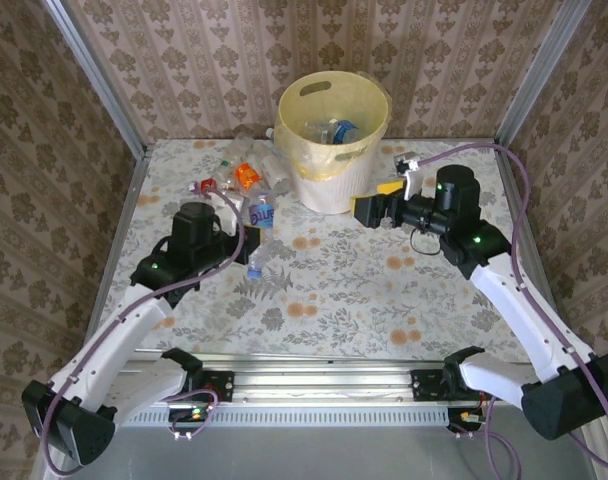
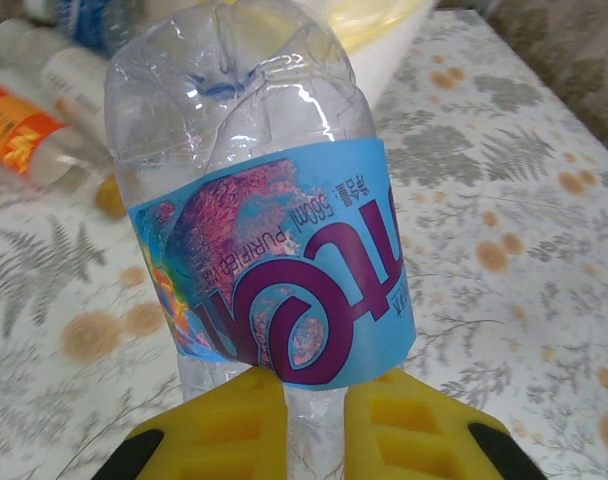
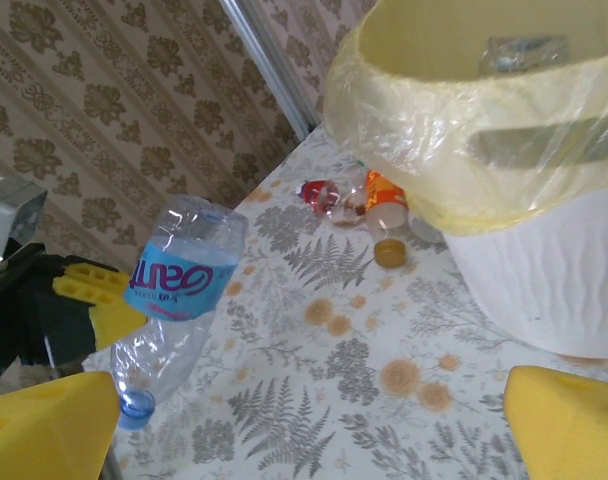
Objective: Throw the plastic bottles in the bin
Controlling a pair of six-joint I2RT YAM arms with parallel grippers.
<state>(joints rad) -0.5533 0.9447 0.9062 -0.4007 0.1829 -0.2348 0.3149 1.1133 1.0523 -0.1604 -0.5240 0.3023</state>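
Where the left gripper [image 2: 314, 425] clamps it between yellow fingers [image 2: 234, 425], the plastic bottle [image 2: 254, 230] is clear and dented, wrapped in a blue label whose purple lettering reads upside down. From the right wrist, that bottle hangs tilted with its blue cap lowest, near the other bottles [image 3: 369, 205] lying at the foot of the bin [image 3: 544, 270]. The right gripper [image 1: 376, 208] gapes wide just beside the bin's right wall. From above, more bottles [image 1: 334, 130] lie inside the bin. Floral tabletop [image 1: 324, 290] stretches between the arms, with wallpapered walls [image 1: 184, 60] closing three sides.
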